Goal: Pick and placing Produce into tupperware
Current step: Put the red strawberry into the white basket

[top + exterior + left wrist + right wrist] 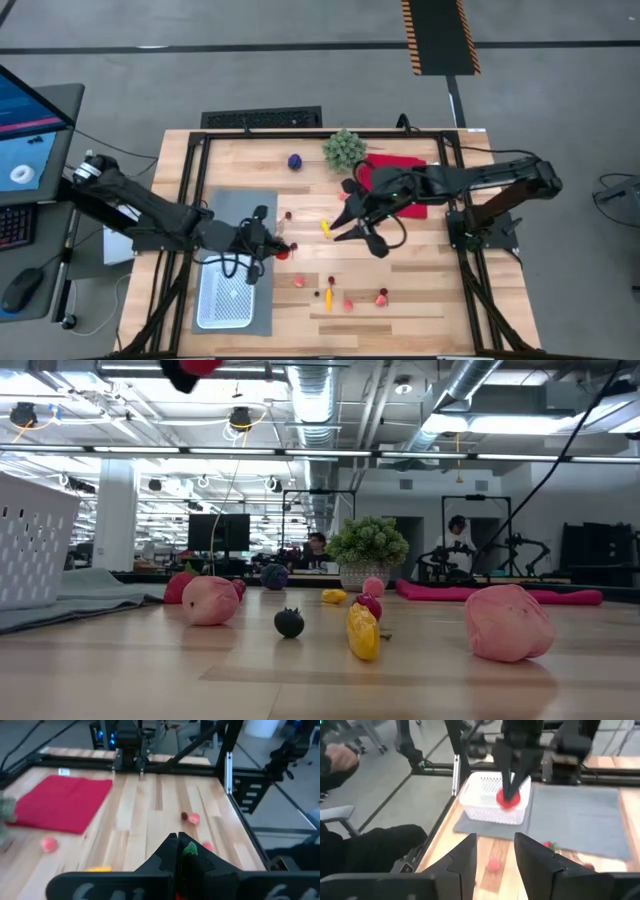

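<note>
My left gripper (281,249) hangs over the wood just right of the grey mat, shut on a red piece of produce (508,799) with a green leaf. It also shows at the top of the low view (195,368). The white mesh tupperware (228,295) sits on the mat, nearer the table's near edge. My right gripper (343,216) hovers open at mid-table near a yellow piece (325,228). More produce lies on the wood: a purple ball (295,161), a tiny red piece (288,214) and several pink, red and yellow ones (331,282) toward the near edge. My left gripper pinches the red piece (508,800) between its two fingers (520,775), at their free ends. The fingers come from the side, pointing mostly sideways. The green leaf (189,850) sticks out between the fingertips. The piece is lifted clear of the table.
A green bushy plant (344,150) and a red cloth (395,175) lie toward the far right of the table. The grey mat (240,210) covers the left part. Black frame rails (190,200) line the table's sides. A person's hand (340,757) shows beyond the table.
</note>
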`<state>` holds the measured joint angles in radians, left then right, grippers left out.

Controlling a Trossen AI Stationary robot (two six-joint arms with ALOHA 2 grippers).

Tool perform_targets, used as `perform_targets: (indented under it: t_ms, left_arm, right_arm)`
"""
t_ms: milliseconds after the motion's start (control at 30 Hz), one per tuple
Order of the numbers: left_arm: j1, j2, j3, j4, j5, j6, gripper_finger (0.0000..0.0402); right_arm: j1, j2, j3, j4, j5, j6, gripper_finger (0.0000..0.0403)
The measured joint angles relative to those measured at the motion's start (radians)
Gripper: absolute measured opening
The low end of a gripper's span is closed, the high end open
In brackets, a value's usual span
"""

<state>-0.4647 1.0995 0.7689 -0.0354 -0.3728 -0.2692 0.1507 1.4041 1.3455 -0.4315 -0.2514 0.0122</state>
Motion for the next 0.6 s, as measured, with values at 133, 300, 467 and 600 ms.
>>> perform_targets:
  t_ms: [133,300,467,600]
  left_arm:
    - [-0.073,-0.073,0.000,-0.154,-0.088,-0.125,0.0000]
    - [-0.189,-0.113,0.000,-0.371,-0.186,-0.362,0.0000]
    - [-0.265,-0.097,0.000,-0.485,-0.202,-0.561,0.0000]
    - [-0.305,-0.082,0.000,-0.566,-0.102,-0.754,0.0000]
  right_arm:
    - [0.050,-0.033,0.000,-0.082,0.081,0.021,0.0144]
    - [0.113,-0.051,0.000,-0.154,0.167,0.040,0.0135]
    - [0.161,-0.051,0.000,-0.194,0.207,0.058,0.0132]
    - [0.184,-0.044,-0.001,-0.222,0.227,0.092,0.0132]
